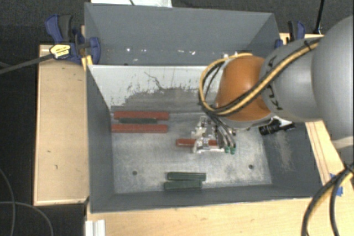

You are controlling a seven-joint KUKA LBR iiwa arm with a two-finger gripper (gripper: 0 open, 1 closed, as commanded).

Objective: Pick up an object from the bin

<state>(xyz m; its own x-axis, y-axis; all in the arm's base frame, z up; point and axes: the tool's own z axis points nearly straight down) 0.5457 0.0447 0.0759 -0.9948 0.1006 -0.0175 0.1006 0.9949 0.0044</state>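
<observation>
I saw the grey metal bin (250,173) from above, with the arm entering from the right side of the camera view; its orange wrist cover (241,89) and looped cables (206,81) hid much of the tool. The gripper (213,142) hung low over the bin floor, near the middle; whether it stood apart or together I could not tell, since the cover shadowed it and its metal parts blurred into one cluster.

A short red-brown bar (185,142) lay flat on the floor just beside the gripper, on the side away from the arm; its nearer end met the tool or ran under it, and I could not tell which, nor whether it was gripped. I judged this bar the likeliest thing to pick, being closest.

Farther out on that same side, well apart from the tool, lay two long red-brown bars (140,128), roughly parallel; a dark green bar (134,119) rested against the farther one. Between the gripper and the bin's camera-side wall lay a pair of dark green bars (186,177), side by side and touching.

To do this step well, I would have centred the tool across the short bar's narrow width rather than along its length; I would have gone down until close to the floor without scraping it, closed firmly, then lifted straight up; a grip on the very end risked the bar swinging or slipping out.
</observation>
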